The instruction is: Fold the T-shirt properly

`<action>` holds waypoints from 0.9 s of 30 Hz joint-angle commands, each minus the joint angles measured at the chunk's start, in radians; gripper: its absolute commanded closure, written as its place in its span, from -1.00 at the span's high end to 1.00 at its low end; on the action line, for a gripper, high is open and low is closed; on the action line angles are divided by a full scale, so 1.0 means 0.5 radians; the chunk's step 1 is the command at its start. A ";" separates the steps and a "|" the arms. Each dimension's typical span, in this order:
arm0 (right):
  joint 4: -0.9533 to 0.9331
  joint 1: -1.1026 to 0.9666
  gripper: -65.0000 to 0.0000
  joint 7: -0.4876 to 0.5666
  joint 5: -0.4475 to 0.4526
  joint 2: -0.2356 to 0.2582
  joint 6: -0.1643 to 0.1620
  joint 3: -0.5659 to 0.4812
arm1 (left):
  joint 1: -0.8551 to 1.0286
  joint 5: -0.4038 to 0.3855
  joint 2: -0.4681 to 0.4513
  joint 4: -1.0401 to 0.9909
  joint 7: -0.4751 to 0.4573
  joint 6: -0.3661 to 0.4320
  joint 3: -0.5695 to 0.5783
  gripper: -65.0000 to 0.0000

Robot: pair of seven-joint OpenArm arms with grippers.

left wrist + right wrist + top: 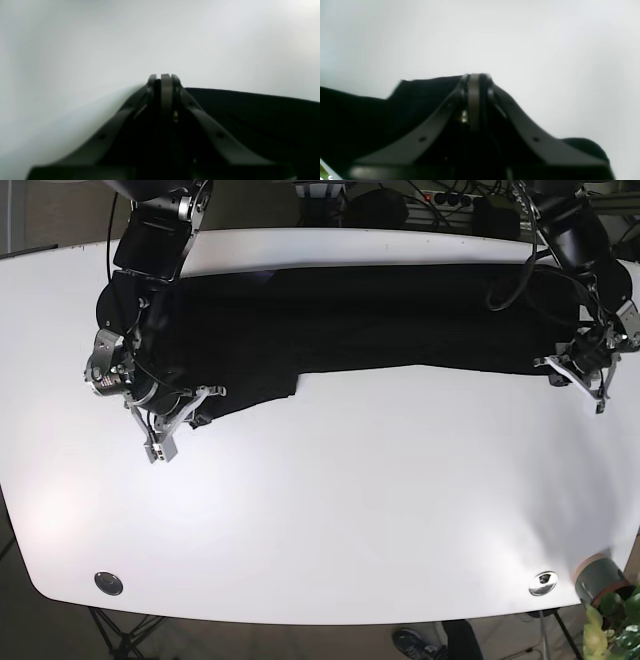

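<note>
Nearest the camera the white oval table [330, 510] lies bare, and beyond it both black grippers, right [160, 442] and left [597, 395], pinch the near edge of the black cotton T-shirt [380, 315] stretched lengthwise, already folded into a long narrow strip.

The T-shirt [360, 320] lies stretched across the table's [330, 510] far half. The right gripper [160, 445] sits at the shirt's near hem; the left gripper [598, 395] sits beside the garment's opposite end.
</note>
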 commanded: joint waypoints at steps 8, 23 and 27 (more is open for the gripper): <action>0.405 -0.064 -0.93 -0.088 0.104 0.016 0.009 0.076 | -0.056 -0.023 0.025 0.560 0.241 -0.003 -0.062 -1.00; 0.826 -0.377 -0.93 -0.183 0.107 0.013 0.015 0.131 | 0.155 -0.023 0.025 0.839 0.634 -0.031 -0.394 -1.00; 0.863 -0.450 -0.93 -0.186 0.107 0.009 0.015 0.131 | 0.263 -0.017 0.025 0.870 0.637 -0.159 -0.406 -1.00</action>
